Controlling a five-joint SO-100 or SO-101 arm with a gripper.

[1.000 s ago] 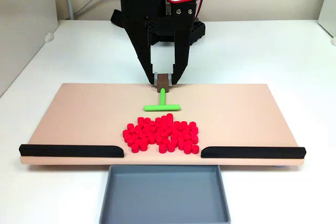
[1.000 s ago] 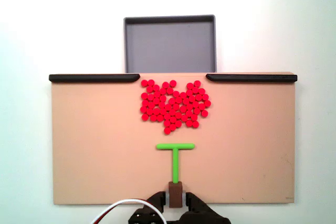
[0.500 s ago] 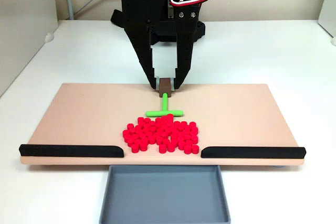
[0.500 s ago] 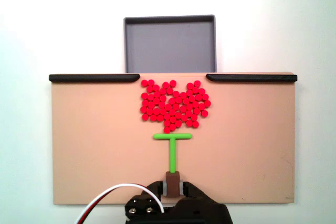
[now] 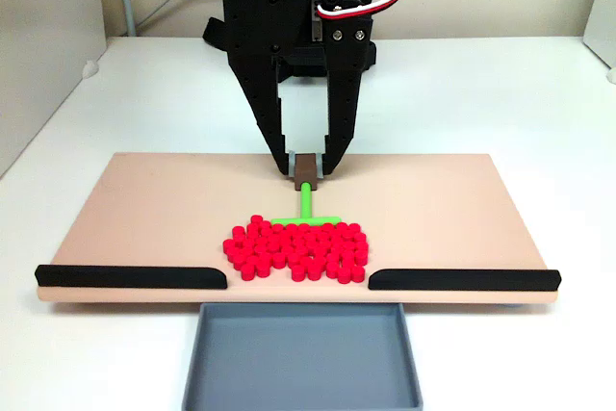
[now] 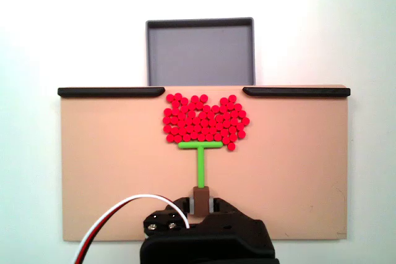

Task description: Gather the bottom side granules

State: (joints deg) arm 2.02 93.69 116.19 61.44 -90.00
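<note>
**Green stick pressed against the red granules**

In a fixed view from the front, a grey tray (image 5: 300,353) with low walls sits nearest, just past the front edge of the board (image 5: 144,209). The board is flat, smooth and light brown. Two black strips (image 5: 130,276) lie along its front edge with a gap between them. Behind the gap lie the granules (image 5: 296,247), tiny round red pieces packed in a wide patch that runs side to side. The green T-shaped stick (image 5: 305,207) has its crossbar touching the back of the patch. Its long stem points back toward the far edge. There the black gripper (image 5: 306,168) is closed on the stick's brown handle (image 5: 306,171)
</note>
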